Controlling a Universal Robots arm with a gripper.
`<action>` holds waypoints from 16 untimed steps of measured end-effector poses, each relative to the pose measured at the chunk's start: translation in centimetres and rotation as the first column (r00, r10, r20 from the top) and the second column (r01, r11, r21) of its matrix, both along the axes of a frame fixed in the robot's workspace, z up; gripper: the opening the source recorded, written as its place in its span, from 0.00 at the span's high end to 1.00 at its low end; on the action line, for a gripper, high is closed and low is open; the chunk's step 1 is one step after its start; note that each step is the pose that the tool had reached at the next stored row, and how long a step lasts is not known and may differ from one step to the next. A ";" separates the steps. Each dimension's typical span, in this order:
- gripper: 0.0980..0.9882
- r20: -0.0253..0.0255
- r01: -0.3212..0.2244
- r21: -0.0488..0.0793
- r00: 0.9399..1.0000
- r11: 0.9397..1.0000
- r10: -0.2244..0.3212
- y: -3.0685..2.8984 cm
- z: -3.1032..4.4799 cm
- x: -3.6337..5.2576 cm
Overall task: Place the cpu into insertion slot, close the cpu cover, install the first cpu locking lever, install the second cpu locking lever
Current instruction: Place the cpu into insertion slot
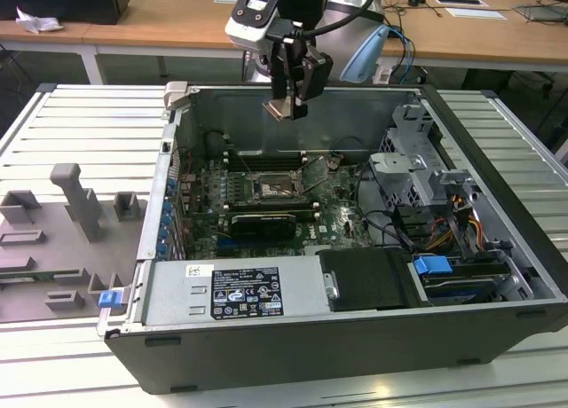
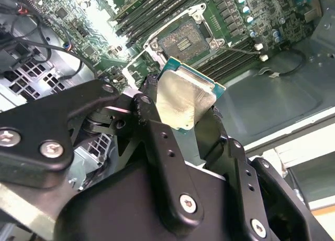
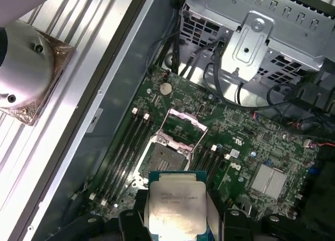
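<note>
Pincer (image 1: 286,107) is clamped on the cpu (image 3: 175,208), high over the far part of the case (image 1: 293,348), well above the socket (image 3: 166,156); cover (image 3: 184,124) stands open, so no step looks done.

The pale slatted metal table (image 1: 89,133) carries the open black computer case (image 1: 355,337) at its centre and, toward the exterior view's left, a grey fixture plate (image 1: 40,266) with upright blocks

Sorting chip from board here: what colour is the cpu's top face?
The cpu top is pale silvery-grey, rimmed in green; clearest in the second wrist view.
</note>
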State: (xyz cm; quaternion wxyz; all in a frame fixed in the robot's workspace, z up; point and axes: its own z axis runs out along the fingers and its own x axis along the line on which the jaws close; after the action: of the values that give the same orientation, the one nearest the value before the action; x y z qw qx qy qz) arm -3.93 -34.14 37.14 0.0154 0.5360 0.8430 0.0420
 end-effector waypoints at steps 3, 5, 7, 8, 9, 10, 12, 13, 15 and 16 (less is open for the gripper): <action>0.52 0.000 0.027 0.000 1.000 1.000 -0.027 0.00 -0.02 0.00; 0.52 0.000 0.043 0.000 0.999 0.999 -0.043 0.00 -0.04 0.00; 0.52 0.000 0.057 0.000 0.998 0.998 -0.057 0.00 -0.05 0.00; 0.52 0.000 0.073 0.000 0.997 0.997 -0.073 0.00 -0.06 0.00; 0.52 0.000 0.084 0.000 0.996 0.996 -0.084 0.00 -0.07 0.00; 0.52 0.000 0.092 0.000 0.996 0.996 -0.092 0.00 -0.08 0.00; 0.52 0.000 0.111 0.000 0.994 0.994 -0.111 0.00 -0.10 0.00; 0.52 0.000 0.130 0.000 0.992 0.992 -0.130 0.00 -0.12 0.00; 0.52 0.000 0.151 0.000 0.989 0.989 -0.151 0.00 -0.16 0.00; 0.52 0.000 0.158 0.000 0.987 0.987 -0.158 0.00 -0.18 0.00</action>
State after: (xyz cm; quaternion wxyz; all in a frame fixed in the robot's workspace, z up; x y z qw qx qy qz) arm -3.93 -34.14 36.96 0.0187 0.6010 0.7980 0.0407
